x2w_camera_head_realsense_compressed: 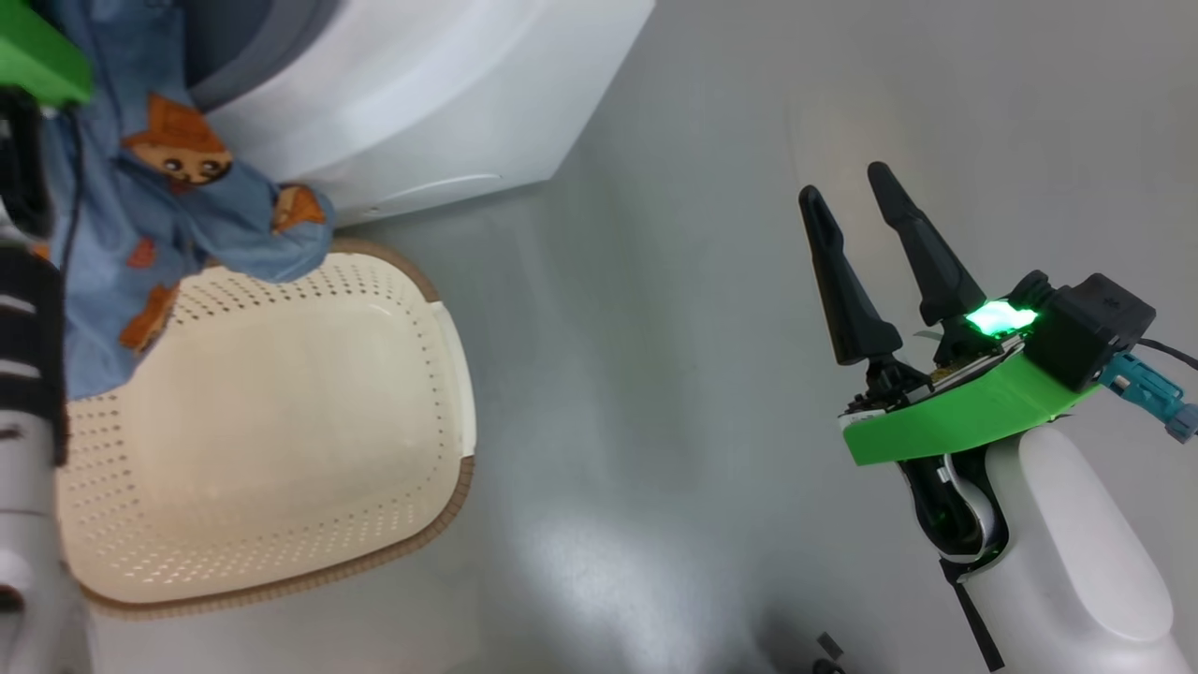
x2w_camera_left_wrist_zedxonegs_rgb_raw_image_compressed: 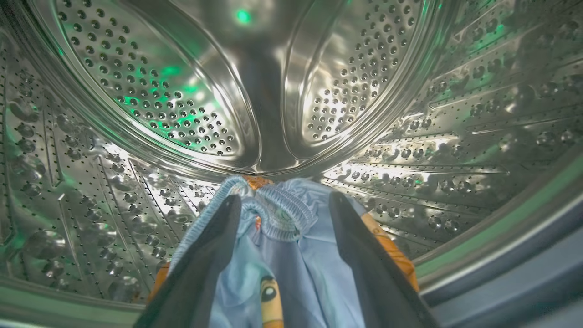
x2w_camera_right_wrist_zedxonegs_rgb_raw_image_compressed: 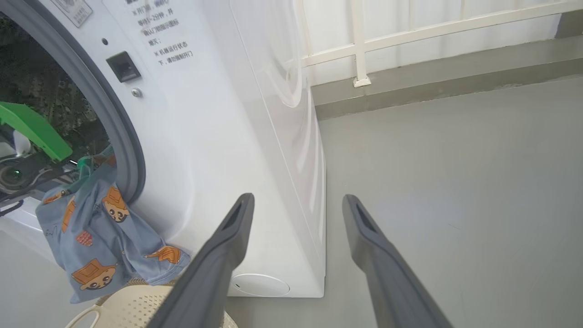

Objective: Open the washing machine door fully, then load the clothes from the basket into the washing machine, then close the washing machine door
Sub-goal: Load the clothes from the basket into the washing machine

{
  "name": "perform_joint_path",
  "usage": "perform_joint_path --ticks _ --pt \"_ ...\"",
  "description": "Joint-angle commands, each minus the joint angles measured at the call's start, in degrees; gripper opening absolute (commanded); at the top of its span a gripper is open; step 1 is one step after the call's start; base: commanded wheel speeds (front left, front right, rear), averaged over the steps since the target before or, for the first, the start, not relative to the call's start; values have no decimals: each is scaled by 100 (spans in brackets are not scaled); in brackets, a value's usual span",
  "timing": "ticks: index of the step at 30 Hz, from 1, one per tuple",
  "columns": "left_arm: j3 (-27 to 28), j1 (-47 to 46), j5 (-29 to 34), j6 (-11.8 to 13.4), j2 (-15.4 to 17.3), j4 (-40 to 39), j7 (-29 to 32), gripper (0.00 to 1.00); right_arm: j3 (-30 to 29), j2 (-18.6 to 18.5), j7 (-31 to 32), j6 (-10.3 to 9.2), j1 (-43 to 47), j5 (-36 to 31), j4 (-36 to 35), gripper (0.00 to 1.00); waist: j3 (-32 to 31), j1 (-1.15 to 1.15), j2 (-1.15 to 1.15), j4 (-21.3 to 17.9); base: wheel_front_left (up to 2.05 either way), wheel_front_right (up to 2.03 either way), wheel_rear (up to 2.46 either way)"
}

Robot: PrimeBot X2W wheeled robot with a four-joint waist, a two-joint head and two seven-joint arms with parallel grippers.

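2 spread fingers on left gripper, inside steel drum, clothes lying loose between, ungripped. Same cloth trailing out over grey gasket of washing machine, hanging above basket. Right gripper likewise parted, empty, well apart over grey floor.

Left end effector fingers spread; right end effector fingers spread, pointing up head view

Drum deep & roomy ahead; clothes draped over gasket clog lower opening; open floor rt of washing machine.
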Motion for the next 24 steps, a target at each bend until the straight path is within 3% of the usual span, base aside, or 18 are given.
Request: perform_joint_path --ticks 1,12,24 --pt "44 191 72 -13 177 -222 -30 100 52 -29 -27 9 164 1 -111 100 -138 0 0 137 0 0 0" --pt "12 1241 23 -32 -47 -994 -30 100 68 -13 -27 9 294 51 -30 100 -548 0 0 417 0 0 0" --pt "205 3095 -90 66 -114 -2939 -30 100 36 -55 -27 9 355 88 -22 100 -687 0 0 514 0 0 0"
